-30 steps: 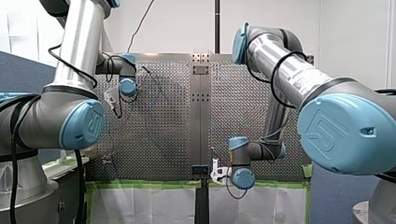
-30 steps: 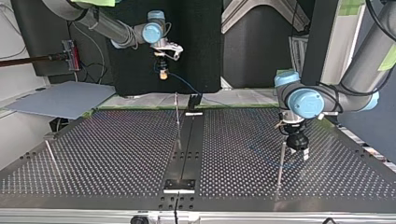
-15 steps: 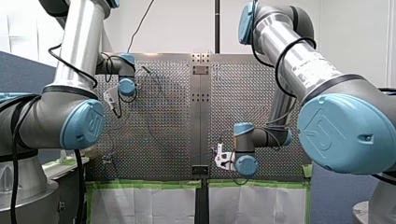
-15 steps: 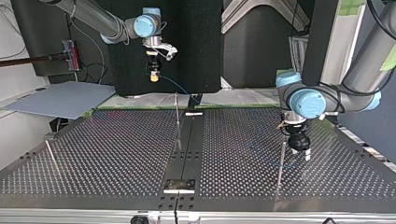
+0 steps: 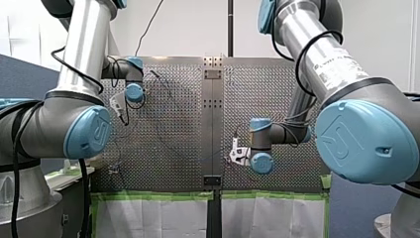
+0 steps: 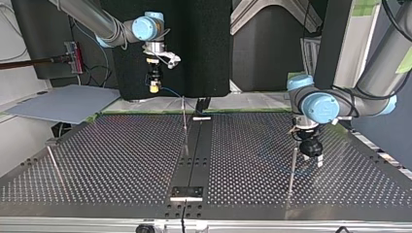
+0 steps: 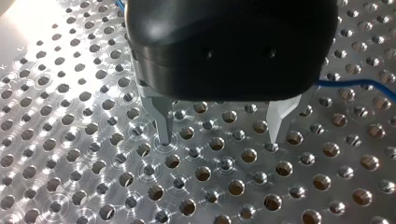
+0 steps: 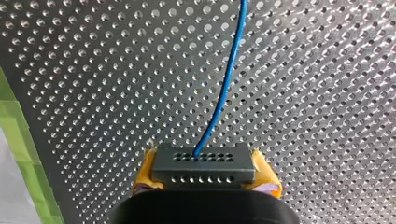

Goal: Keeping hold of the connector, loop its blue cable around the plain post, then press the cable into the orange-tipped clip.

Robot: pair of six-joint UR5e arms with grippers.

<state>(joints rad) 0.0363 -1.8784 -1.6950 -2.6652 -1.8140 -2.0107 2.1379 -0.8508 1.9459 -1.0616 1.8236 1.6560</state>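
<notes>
Top view: the right gripper (image 6: pixel 154 83) hangs high near the far post (image 6: pixel 185 121), probably readying the loop. Left wrist view: the left gripper (image 7: pixel 219 128) stands wide, empty. Right wrist view: yellow pads (image 8: pixel 144 179) clamp the connector (image 8: pixel 204 164), blue cable (image 8: pixel 231 70) trailing ahead.

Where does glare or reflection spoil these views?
Left wrist view: strong glare whitens the table to one side of the left tool, and the hole rims glint. Top view: the shiny table mirrors the post by the left tool, so it seems longer. Right wrist view: even light, no glare on the cable or connector.
</notes>
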